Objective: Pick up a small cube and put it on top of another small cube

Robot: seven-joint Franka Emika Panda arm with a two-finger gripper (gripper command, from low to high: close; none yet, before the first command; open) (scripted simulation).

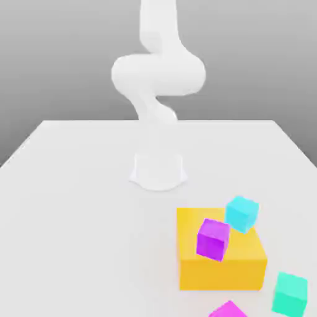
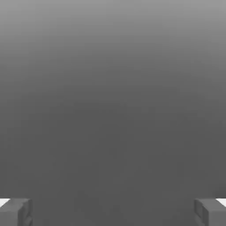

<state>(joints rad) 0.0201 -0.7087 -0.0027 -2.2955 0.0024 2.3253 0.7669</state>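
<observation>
The small magenta cube (image 1: 228,309) lies at the exterior view's lower edge, partly cut off, in front of the big yellow block (image 1: 238,269). The other small cube, sky-blue (image 1: 241,213), sits at the yellow block's far right corner; I cannot tell whether it rests on the block or behind it. In the hand view my gripper (image 2: 113,212) is open, its two grey fingertips (image 2: 15,212) wide apart with nothing between them, facing a plain grey background. The white arm (image 1: 158,80) rises from its base and leaves the exterior view at the top.
A darker violet cube (image 1: 213,239) sits tilted on top of the yellow block. A teal-green cube (image 1: 290,294) stands on the white table (image 1: 74,204) at the exterior view's lower right. The arm's round base (image 1: 158,170) is mid-table.
</observation>
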